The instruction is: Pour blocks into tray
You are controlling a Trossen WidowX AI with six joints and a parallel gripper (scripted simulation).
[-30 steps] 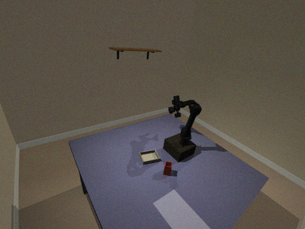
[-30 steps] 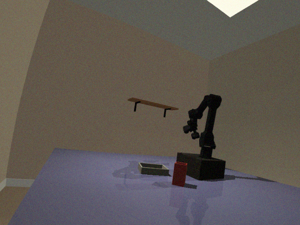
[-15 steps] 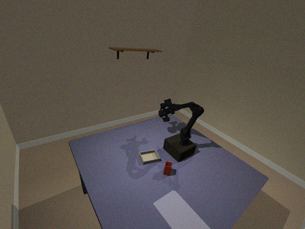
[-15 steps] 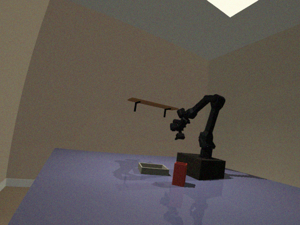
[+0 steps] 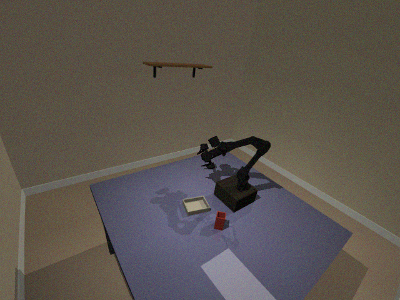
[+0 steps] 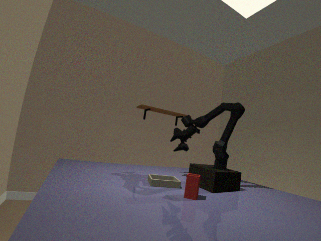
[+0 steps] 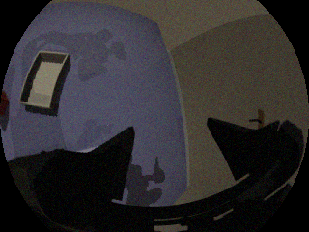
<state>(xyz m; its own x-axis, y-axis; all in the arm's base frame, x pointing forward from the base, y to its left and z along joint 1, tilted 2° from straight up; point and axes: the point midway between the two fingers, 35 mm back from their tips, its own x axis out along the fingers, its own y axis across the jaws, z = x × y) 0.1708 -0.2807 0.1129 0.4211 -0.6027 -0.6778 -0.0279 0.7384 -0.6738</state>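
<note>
Claw [image 5: 204, 159] [image 6: 177, 145] [image 7: 173, 126] held spread and empty, high above the surface [image 5: 155, 258] [image 6: 103, 207] [image 7: 140, 63]; cup [image 5: 220, 220] [image 6: 192, 187] [image 7: 4, 108] seen upright beside the tray [image 5: 196, 211] [image 6: 165, 183] [image 7: 45, 79]; if swung in too low, the cup could be knocked over, its blocks spilled outside the tray

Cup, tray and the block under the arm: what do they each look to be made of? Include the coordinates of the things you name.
The cup [image 5: 220, 222] [image 6: 192, 187] looks like smooth red plastic, judging by its even color; painted metal is possible. The tray [image 5: 197, 212] [image 6: 164, 183] [image 7: 50, 53] seems matte beige plastic or painted wood, with no clear grain. The base block [image 5: 225, 195] [image 6: 226, 182] could be dark wood, given its mottled brown faces.
</note>
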